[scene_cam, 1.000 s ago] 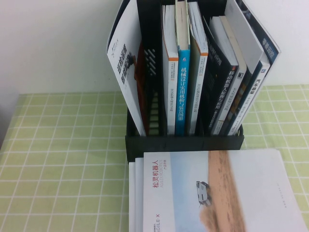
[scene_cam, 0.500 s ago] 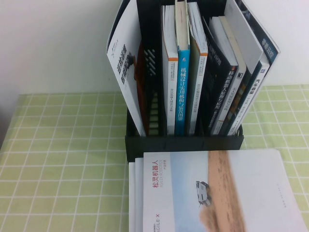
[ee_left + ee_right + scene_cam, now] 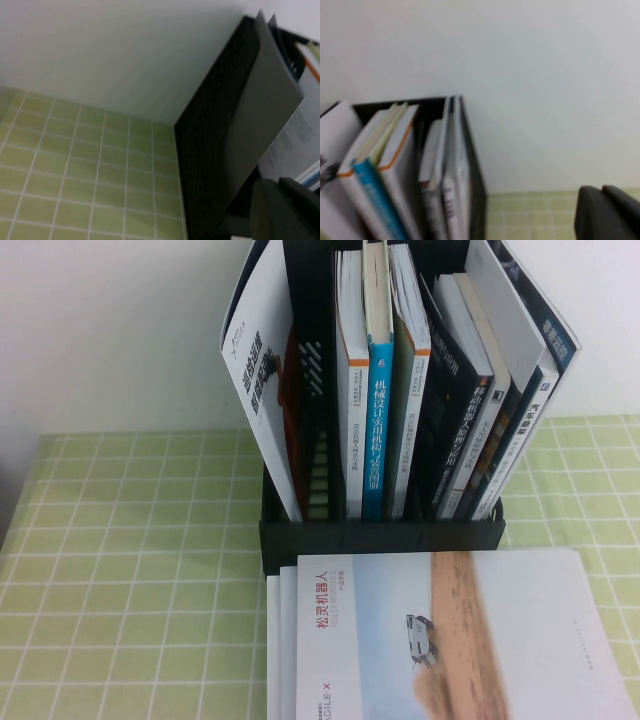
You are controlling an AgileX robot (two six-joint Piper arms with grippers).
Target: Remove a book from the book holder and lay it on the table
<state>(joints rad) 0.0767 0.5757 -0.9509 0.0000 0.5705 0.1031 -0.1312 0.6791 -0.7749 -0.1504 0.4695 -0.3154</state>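
The book point(image 3: 255, 390) stands leaning in the leftmost compartment of the black book holder point(image 3: 380, 535), white cover with black title facing right. Its plain grey back point(image 3: 265, 100) shows in the left wrist view against the holder's wall point(image 3: 210, 150). Neither arm shows in the high view. My left gripper point(image 3: 285, 210) is shut and empty, raised beside the holder's left side. My right gripper point(image 3: 607, 212) is shut and empty, raised to the right of the holder point(image 3: 472, 170), over the table point(image 3: 530, 215).
A pale-blue-and-sand book point(image 3: 440, 635) lies flat on a small stack right in front of the holder. A blue-spined book point(image 3: 378, 430) and several others fill the other compartments. Green check table point(image 3: 130, 570) lies open at left; a white wall stands behind.
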